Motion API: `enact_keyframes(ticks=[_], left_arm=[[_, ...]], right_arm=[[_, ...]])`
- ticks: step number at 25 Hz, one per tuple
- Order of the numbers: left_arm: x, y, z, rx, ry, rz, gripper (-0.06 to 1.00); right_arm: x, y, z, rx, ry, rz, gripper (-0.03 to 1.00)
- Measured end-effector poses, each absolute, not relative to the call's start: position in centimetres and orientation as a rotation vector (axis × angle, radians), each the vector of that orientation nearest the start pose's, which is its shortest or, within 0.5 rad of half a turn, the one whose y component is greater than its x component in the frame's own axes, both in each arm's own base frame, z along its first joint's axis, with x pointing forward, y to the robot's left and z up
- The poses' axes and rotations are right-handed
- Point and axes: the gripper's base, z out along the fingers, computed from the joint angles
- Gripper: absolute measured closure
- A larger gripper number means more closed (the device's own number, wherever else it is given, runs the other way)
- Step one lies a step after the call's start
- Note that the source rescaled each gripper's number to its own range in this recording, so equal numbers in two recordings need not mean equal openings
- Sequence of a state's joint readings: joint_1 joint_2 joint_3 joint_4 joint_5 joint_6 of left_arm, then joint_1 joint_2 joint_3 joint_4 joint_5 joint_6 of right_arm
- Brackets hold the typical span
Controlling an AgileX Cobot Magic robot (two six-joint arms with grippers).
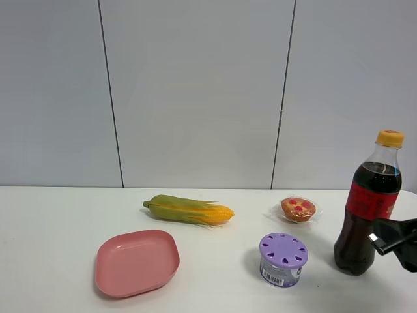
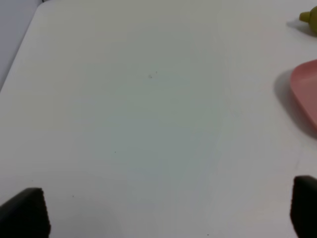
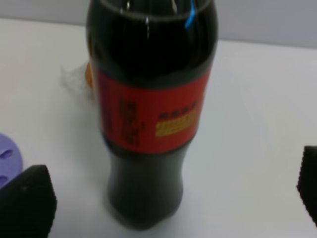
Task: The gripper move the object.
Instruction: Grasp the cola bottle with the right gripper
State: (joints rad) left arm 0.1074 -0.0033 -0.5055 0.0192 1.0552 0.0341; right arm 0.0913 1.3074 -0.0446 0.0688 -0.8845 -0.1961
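The tall cola bottle (image 1: 366,208) with a red label and orange-yellow cap stands upright on the white table at the right. My right gripper (image 1: 389,238) is right beside its lower part, at the right edge of the exterior view. In the right wrist view the bottle (image 3: 151,114) stands just ahead of and between the fingers of my right gripper (image 3: 171,196), which is open wide and touches nothing. My left gripper (image 2: 163,210) is open and empty over bare table. It is out of the exterior view.
A purple-lidded canister (image 1: 283,259) stands just left of the bottle. A wrapped muffin (image 1: 298,209) lies behind it. A corn cob (image 1: 189,210) lies at the middle and a pink plate (image 1: 137,261) at the front left. The plate's edge (image 2: 307,94) shows in the left wrist view.
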Motion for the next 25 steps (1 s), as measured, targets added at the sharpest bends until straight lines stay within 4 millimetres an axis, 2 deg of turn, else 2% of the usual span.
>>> enact_keyframes(ticks=[18,25], left_arm=[[-0.6,0.1,27.9,-0.075,2.030,0.112,-0.06],[-0.6,0.1,27.9,-0.075,2.030,0.113,-0.06]], right_arm=[[17.0,0.4,16.4,-0.146,1.764,-0.178,-0.03],[18.2,0.6,14.5,-0.180,1.808,-0.188,0.00]])
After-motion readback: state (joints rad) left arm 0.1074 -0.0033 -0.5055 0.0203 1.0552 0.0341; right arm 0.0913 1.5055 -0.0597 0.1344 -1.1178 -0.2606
